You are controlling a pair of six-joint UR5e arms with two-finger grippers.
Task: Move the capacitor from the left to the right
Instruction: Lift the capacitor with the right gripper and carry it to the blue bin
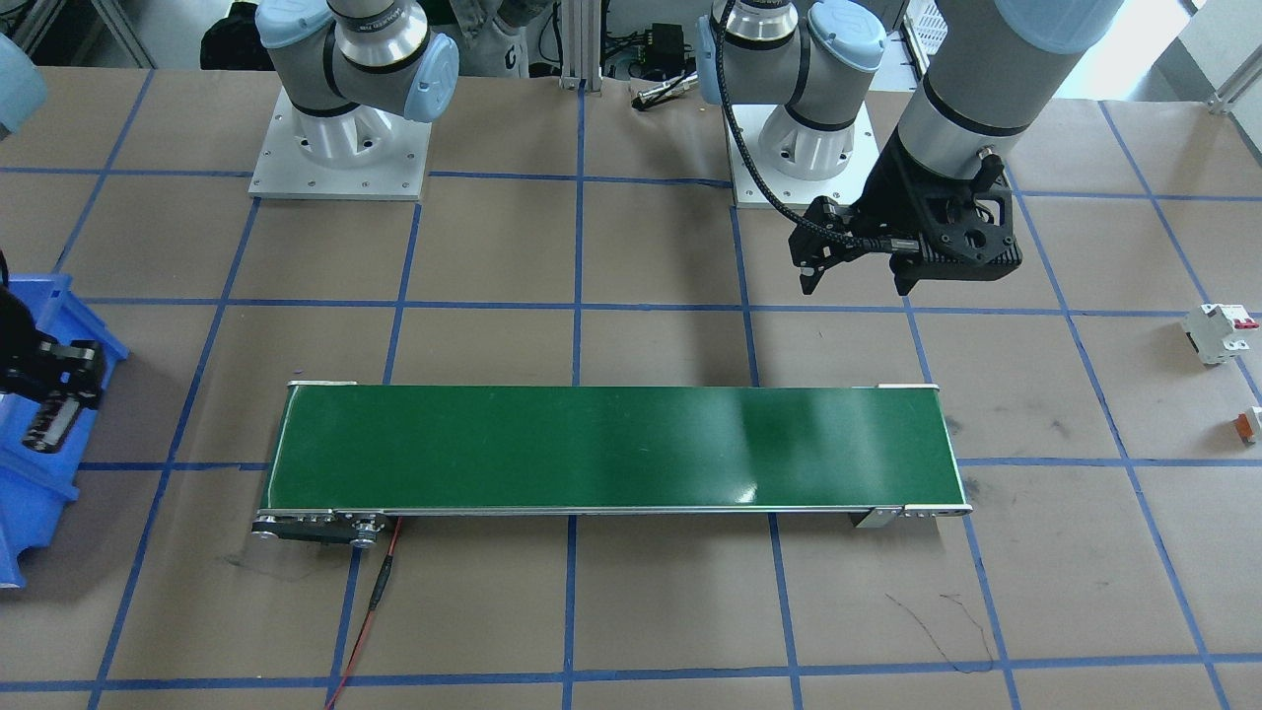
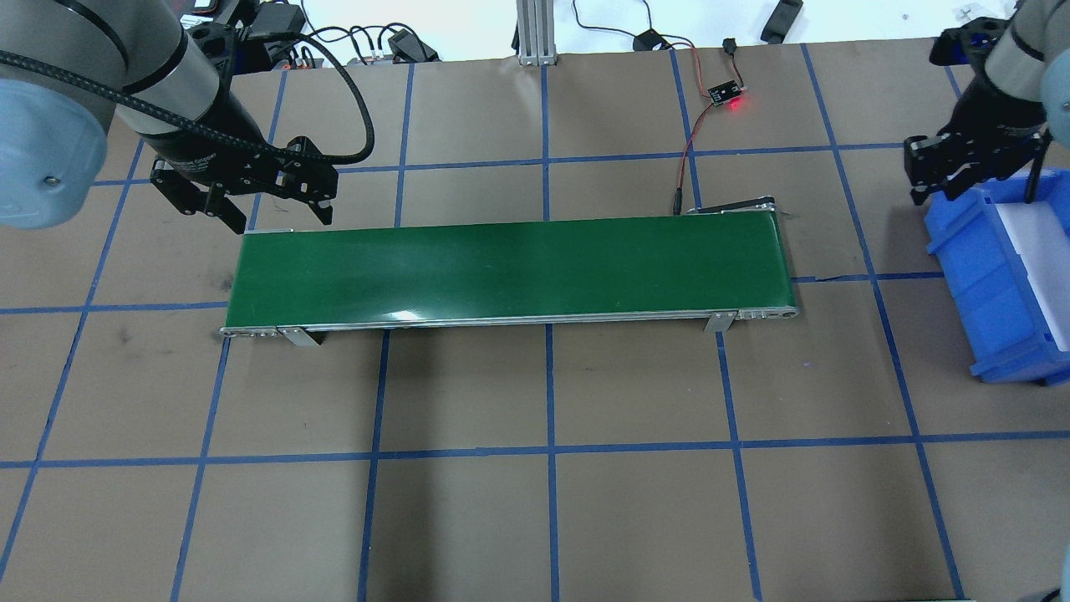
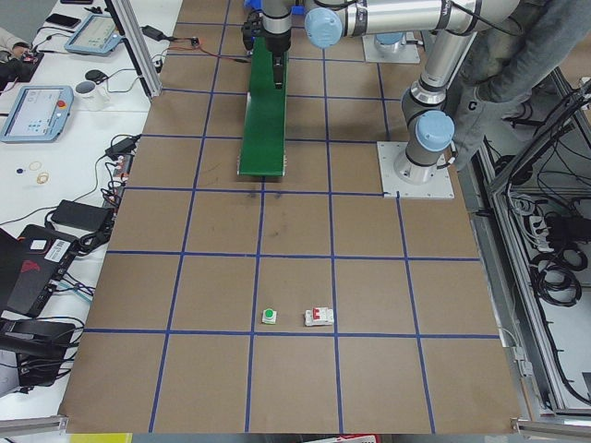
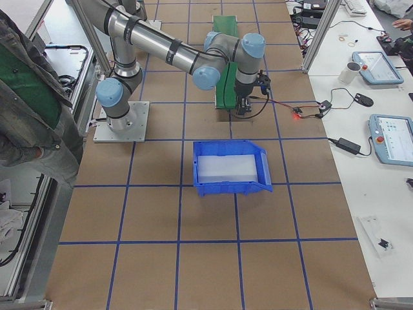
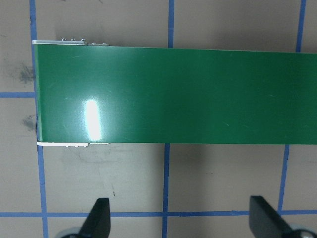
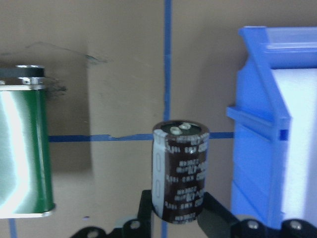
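The capacitor (image 6: pixel 179 171), a stubby black cylinder with pale grey markings, is held on its side between the fingers of my right gripper (image 6: pixel 178 220). It hangs above the brown table, between the right end of the green conveyor belt (image 6: pixel 22 163) and the blue bin (image 6: pixel 262 148). In the front view the right gripper (image 1: pixel 54 390) is over the bin's edge with the capacitor (image 1: pixel 47 426) in it. My left gripper (image 5: pixel 181 223) is open and empty, high up near the belt's left end (image 2: pixel 276 213).
The conveyor belt (image 2: pixel 510 267) lies across the table's middle, bare. The blue bin (image 2: pixel 995 276) stands at the right. A white breaker with a red switch (image 1: pixel 1221 332) and a small orange-and-white part (image 1: pixel 1250 424) lie far left. A sensor board (image 2: pixel 726 94) with wires is behind the belt.
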